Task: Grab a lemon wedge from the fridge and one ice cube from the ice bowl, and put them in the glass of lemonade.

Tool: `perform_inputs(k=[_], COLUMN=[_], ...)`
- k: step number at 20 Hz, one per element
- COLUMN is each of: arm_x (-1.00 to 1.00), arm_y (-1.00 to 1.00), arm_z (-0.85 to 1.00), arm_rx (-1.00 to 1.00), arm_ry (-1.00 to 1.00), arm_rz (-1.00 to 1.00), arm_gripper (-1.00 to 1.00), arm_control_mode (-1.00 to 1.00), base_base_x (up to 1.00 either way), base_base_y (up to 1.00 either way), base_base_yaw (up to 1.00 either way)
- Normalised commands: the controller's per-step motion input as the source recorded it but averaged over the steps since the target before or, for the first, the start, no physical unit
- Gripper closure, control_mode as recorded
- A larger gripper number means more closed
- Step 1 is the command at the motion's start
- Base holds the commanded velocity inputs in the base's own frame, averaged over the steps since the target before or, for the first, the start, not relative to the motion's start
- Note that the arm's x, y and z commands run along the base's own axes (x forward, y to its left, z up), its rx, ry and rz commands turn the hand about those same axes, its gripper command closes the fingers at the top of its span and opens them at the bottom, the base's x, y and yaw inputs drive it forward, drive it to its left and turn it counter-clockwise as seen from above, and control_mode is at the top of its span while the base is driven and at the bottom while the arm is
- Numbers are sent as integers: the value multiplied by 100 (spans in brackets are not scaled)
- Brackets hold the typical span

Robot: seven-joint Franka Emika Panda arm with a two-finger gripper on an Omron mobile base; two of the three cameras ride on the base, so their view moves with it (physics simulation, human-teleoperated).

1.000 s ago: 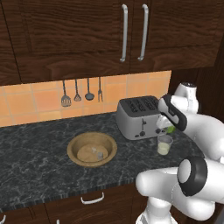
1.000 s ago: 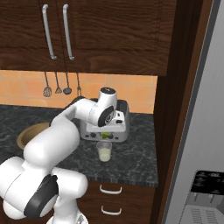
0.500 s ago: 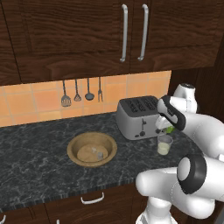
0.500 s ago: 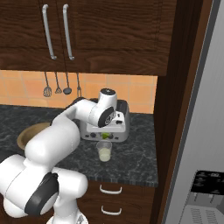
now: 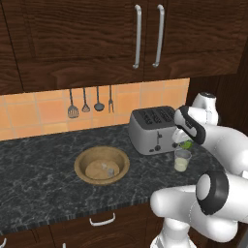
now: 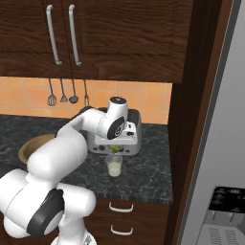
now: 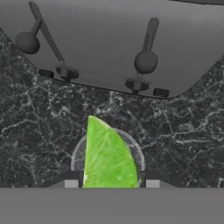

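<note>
Along the right edge of the right base view stands the grey steel fridge (image 6: 217, 143), its dispenser panel low down. On the dark marble counter (image 5: 43, 164), the toaster (image 5: 154, 128) sits at the back, and well apart to its left lies the round wooden ice bowl (image 5: 102, 164), with pale lumps inside that look like ice. Just in front of the toaster stands the glass of lemonade (image 5: 182, 160), part-filled with pale liquid.

Directly above that glass hangs the gripper (image 7: 108, 181). The lemon wedge (image 7: 108, 159) sits between its fingertips, poised over the glass rim in the hand view. Whether the jaws are pinching it or have just let go, I cannot tell.

By my reckoning the step in hand is dropping the wedge into the lemonade. Next the gripper must spread fully, lift clear, and swing left to the ice bowl for one cube.
</note>
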Motion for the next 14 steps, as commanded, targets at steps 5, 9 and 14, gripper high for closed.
perform_inputs(k=[5,9,14], arm_x=[0,0,-3], arm_y=[0,0,1], arm_z=[0,0,0], arm_rx=[0,0,0], arm_ry=[0,0,-1], arm_rz=[0,0,0], arm_gripper=[-100,-100,-100], arm_control_mode=[-100,-100,-100], base_base_x=[0,0,0], base_base_y=[0,0,0], base_base_yaw=[0,0,0])
